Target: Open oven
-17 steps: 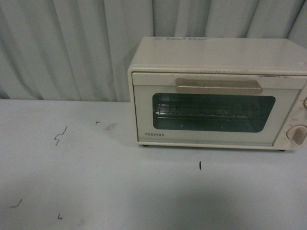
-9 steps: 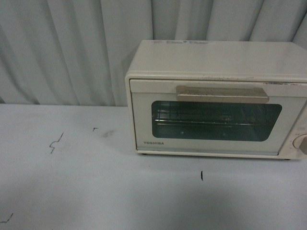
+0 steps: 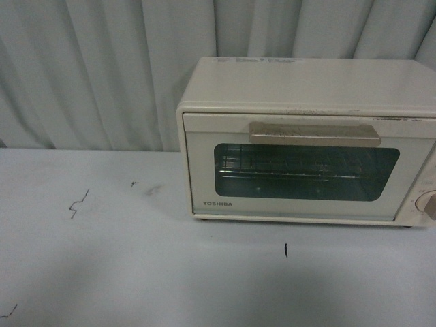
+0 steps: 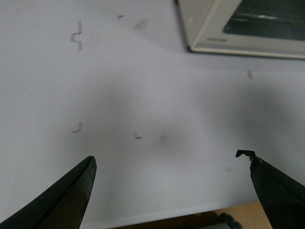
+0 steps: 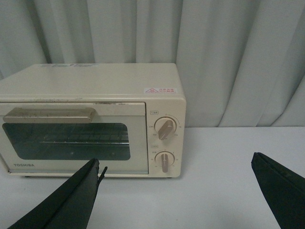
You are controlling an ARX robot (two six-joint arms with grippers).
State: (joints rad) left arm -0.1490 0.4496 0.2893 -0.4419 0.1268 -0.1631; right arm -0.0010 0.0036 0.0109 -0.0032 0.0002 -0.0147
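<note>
Your TOSHIBA toaster oven (image 3: 306, 139) sits on white table (image 3: 102, 266), right of centre in front view, back close to grey curtain (image 3: 102, 68). Door (image 3: 204, 177) shut and upright. Beige bar handle (image 3: 315, 133) runs along top edge of glass window (image 3: 306, 174); wire rack (image 3: 272, 163) visible behind glass. On right panel, upper knob (image 5: 165, 129) above lower knob (image 5: 164, 162). Your left gripper (image 4: 167, 157) released, fingers spread wide over bare table, apart from oven's front corner. Your right gripper (image 5: 176, 161) released, fingers wide apart, facing oven front, not touching it.

oven (image 3: 306, 82) on table (image 3: 136, 272) | door (image 3: 201, 170) shut | handle (image 3: 313, 133) across its top | seemingly wire rack (image 3: 286, 163) inside
</note>
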